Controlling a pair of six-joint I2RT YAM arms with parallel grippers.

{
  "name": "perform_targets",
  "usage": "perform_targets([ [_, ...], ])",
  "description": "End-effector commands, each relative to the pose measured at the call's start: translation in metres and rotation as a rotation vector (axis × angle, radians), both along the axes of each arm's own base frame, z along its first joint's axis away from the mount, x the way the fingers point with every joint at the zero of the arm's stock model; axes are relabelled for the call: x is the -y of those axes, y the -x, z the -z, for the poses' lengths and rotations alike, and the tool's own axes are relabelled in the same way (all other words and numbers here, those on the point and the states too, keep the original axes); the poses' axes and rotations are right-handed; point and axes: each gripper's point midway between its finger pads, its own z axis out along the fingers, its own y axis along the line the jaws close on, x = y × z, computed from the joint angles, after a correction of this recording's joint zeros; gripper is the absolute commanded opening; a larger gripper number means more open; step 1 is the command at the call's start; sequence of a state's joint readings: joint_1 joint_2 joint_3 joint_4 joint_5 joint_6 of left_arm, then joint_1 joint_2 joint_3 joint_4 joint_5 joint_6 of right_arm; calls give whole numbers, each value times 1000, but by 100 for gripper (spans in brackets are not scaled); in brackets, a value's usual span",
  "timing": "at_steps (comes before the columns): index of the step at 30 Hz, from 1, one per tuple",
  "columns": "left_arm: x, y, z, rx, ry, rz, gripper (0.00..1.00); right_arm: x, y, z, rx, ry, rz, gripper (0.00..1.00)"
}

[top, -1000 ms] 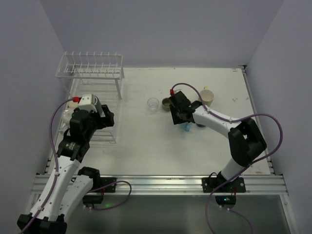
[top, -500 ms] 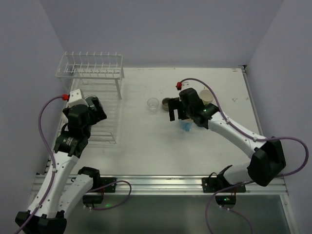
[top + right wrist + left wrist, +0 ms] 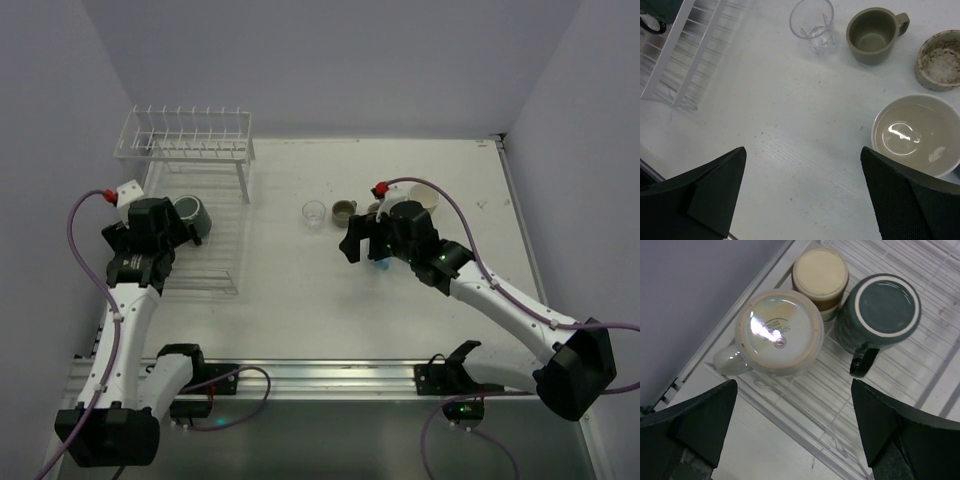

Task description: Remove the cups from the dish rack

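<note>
Three cups stand upside down, close together, on the flat lower tray of the dish rack (image 3: 185, 140), at the table's far left: a pale mug (image 3: 780, 332) with its handle to the tray's edge, a tan cup (image 3: 820, 277) behind it, and a dark grey mug (image 3: 882, 310) beside that one. The left tool (image 3: 792, 410) hangs above these three with its jaws wide apart and nothing between them.

Other cups stand upright on the table (image 3: 300, 320), well apart from the rack: a clear glass (image 3: 812, 22), an olive mug (image 3: 872, 35) just beside it, a speckled cup (image 3: 940, 60) and a cream cup (image 3: 917, 135) near them. A light blue cup (image 3: 382, 262) shows partly under the right arm. The right tool (image 3: 804, 165) hovers over the bare table near the cream cup, jaws spread wide, holding nothing.
</note>
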State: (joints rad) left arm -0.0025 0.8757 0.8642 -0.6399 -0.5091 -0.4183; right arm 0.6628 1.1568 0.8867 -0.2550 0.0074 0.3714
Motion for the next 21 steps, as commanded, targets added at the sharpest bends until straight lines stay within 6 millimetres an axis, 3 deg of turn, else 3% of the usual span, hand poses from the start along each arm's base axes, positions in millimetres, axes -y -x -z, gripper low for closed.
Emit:
perform_targets([
  [1, -15, 1, -8, -44, -4, -21, 100, -15, 3, -12, 37, -97, -50, 99],
  [6, -28, 1, -9, -76, -5, -36, 100, -20, 6, -8, 27, -95, -80, 99],
  [16, -34, -28, -11, -124, 49, 19, 100, -34, 17, -9, 29, -109, -161, 99],
  [21, -43, -32, 10, -207, 104, -10, 100, -42, 21, -11, 48, -106, -196, 99],
])
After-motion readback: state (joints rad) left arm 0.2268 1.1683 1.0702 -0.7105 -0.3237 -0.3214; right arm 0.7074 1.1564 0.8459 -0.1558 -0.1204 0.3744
